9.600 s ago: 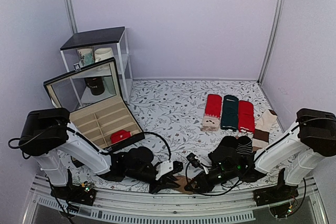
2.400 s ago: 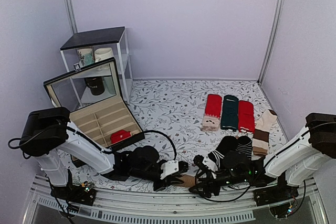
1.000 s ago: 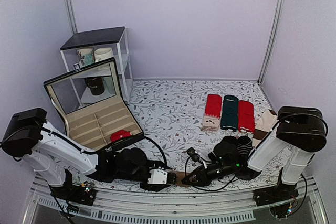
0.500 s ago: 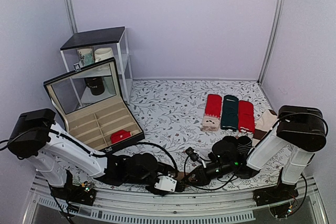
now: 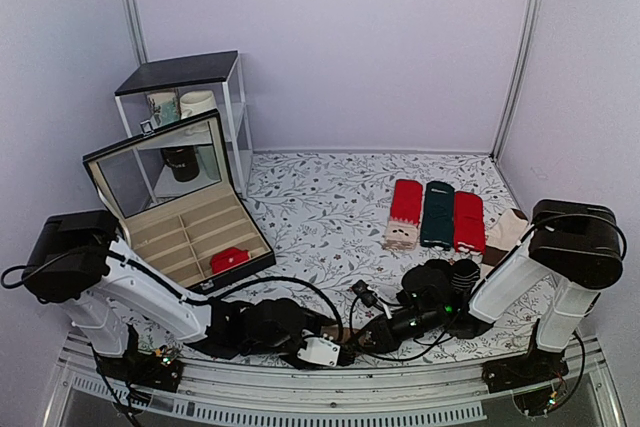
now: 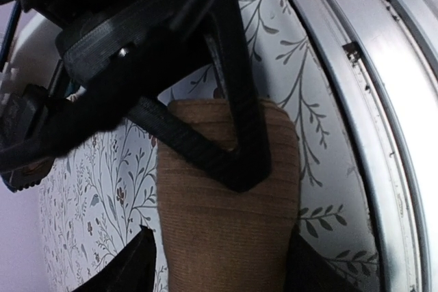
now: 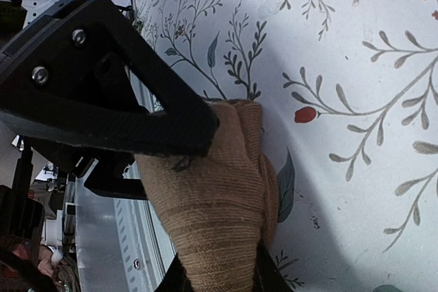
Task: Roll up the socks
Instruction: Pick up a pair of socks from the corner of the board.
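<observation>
We find the socks (image 6: 233,230) as a tan-brown knitted roll at the bottom centre of the overhead view, lying on the floral tablecloth (image 5: 330,217) just beside the metal rail (image 6: 383,135) at the table's near edge. The left gripper (image 6: 222,268) has its jaws still closing around both flanks of the roll at the bottom of its wrist view. The right gripper (image 7: 219,280) pinches the roll's narrower end between its jaws at the bottom of its own view. Each gripper's black finger also lies across the far end of the roll in the other's camera, so the two are crowded together. We judge the main risks to be the fingers knocking or jamming against each other, the roll springing loose if the right grip eases unevenly, and the bundle being dragged against or over the rail because it sits so close.
</observation>
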`<state>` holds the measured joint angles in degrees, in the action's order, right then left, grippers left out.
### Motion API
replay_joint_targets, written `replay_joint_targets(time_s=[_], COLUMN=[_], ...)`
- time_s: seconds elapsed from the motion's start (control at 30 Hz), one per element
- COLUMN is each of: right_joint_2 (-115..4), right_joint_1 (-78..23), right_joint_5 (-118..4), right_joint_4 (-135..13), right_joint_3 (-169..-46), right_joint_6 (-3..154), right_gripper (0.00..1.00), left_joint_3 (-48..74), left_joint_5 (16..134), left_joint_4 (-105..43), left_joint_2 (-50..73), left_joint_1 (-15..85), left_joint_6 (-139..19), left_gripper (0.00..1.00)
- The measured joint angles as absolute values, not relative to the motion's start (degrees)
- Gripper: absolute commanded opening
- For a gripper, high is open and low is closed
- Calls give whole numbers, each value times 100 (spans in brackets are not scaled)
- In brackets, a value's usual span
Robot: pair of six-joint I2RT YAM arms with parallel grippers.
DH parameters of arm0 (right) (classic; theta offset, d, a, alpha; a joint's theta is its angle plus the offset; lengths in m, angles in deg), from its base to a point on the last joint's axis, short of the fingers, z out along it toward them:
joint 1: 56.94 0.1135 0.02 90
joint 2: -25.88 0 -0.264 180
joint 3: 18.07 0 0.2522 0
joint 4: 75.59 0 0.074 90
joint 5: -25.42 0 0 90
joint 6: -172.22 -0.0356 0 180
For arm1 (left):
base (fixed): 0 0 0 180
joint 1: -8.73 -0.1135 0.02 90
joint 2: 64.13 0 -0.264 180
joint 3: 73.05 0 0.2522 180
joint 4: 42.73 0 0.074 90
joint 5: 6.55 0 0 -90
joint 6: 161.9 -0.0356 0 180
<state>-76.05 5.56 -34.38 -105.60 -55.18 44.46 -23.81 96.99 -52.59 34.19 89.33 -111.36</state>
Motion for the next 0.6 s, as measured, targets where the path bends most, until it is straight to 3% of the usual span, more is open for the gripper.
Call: replay_joint_targets(time_s=[0.17,0.4,0.6], right_joint_2=[-7583,-7577,-7577], right_joint_1=[550,528,524], right_joint_5=[-3418,-3368,-3353], right_joint_4=[-10473,-10387,-10368], right_joint_3=[-5542,-5582,-5586], right_joint_6=[4428,4422,4422], right_gripper=[8,8,8], left_joint_3=[-2495,-2554,-2551], left_joint_5=[9926,10077,10117], left_joint_4=[-5427,-5528,-5716], left_joint_2=[3404,3417,3579], left_joint_1=[9084,9211,9226], left_joint_6=[-11195,-11283,-11259], left_gripper=[62,54,37])
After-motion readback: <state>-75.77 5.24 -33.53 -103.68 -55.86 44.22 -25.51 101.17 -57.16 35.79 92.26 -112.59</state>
